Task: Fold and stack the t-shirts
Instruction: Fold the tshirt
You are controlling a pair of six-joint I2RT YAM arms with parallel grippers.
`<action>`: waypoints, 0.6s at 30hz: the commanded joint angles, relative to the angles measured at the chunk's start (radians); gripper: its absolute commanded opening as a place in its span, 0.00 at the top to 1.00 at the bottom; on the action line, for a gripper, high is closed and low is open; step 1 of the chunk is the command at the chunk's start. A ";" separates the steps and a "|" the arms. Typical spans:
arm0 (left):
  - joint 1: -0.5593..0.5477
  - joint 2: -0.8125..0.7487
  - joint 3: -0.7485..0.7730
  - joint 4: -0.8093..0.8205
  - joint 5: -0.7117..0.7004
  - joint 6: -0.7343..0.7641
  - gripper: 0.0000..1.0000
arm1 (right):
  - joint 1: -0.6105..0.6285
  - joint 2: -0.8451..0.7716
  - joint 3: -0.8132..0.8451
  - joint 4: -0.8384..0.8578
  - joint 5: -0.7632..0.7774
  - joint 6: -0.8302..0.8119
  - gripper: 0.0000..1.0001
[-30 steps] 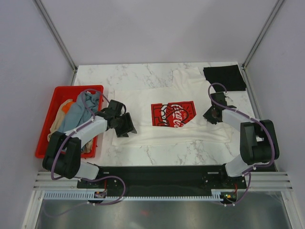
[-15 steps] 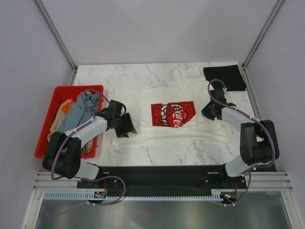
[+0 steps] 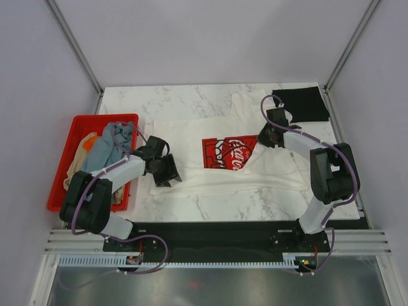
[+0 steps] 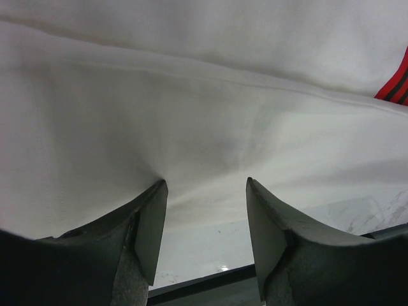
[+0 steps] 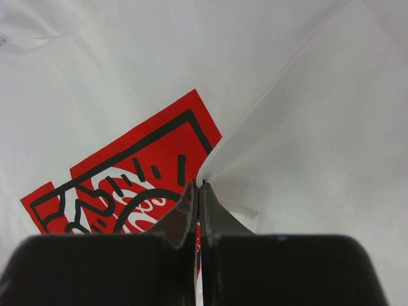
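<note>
Between the two pressed-together fingers of the right end effector (image 5: 199, 188) sits a small fold of the white shirt (image 5: 306, 127). The pinch is right at the edge of the red print (image 5: 121, 172) on the shirt's chest. From that spot the cloth rises in a thin ridge, and a flap of it lifts off the rest of the shirt.

Over on the other side, the left end effector (image 4: 204, 188) has its two fingers spread apart. Its tips rest on the white cloth near the shirt's left edge, and the cloth puckers a little at one tip. Nothing is gripped between them.

Seen from above, the white shirt (image 3: 191, 137) lies spread out in the middle of the table (image 3: 172, 102), with the red print (image 3: 231, 153) facing up. A black shirt (image 3: 299, 103) lies flat at the far right corner of the table, touching the white one. At the left side stands a red crate (image 3: 105, 117). A blue-grey shirt (image 3: 111, 143), an orange shirt (image 3: 89, 141) and a tan shirt (image 3: 75, 171) lie in a heap inside it.
</note>
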 commanded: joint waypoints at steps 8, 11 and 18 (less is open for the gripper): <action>-0.007 0.029 -0.022 0.015 -0.049 -0.027 0.39 | 0.072 0.046 0.097 0.036 0.037 -0.023 1.00; -0.013 0.031 -0.023 0.015 -0.066 -0.024 0.40 | 0.086 0.067 0.121 0.047 0.037 -0.020 1.00; -0.018 0.042 -0.038 0.015 -0.080 -0.035 0.39 | 0.112 0.121 0.173 0.038 0.069 -0.053 1.00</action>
